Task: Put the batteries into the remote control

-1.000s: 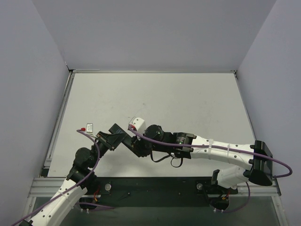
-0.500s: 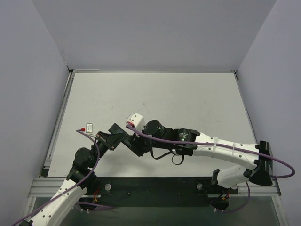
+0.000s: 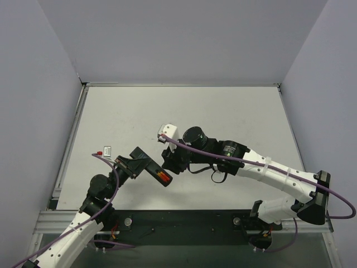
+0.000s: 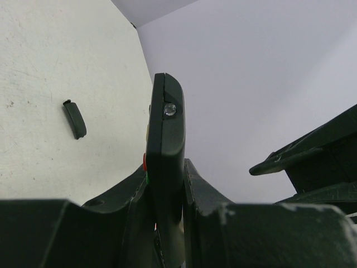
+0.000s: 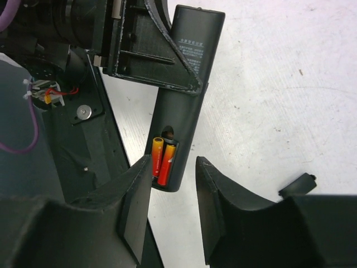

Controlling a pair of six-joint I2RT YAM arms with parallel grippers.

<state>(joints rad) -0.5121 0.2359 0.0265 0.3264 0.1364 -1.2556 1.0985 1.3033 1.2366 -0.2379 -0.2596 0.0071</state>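
The remote control (image 3: 152, 169) is a slim black bar, and my left gripper (image 3: 134, 163) is shut on it, holding it off the table. In the left wrist view the remote control (image 4: 166, 134) stands edge-on between the fingers. Its back faces the right wrist camera, and the batteries (image 5: 163, 161), two red-orange cells, lie side by side in the open compartment at the free end of the remote control (image 5: 189, 84). They also show from above as the batteries (image 3: 163, 177). My right gripper (image 5: 174, 167) is open just short of that end, holding nothing. From above, my right gripper (image 3: 169, 158) sits beside the remote.
A small black cover piece (image 4: 74, 119) lies flat on the white table (image 3: 223, 117), left of the left gripper. Grey walls enclose the table on three sides.
My right gripper has drawn back from the remote, up and to the right, and opened. The two batteries in the compartment, covered before, now show. The left arm has held still.
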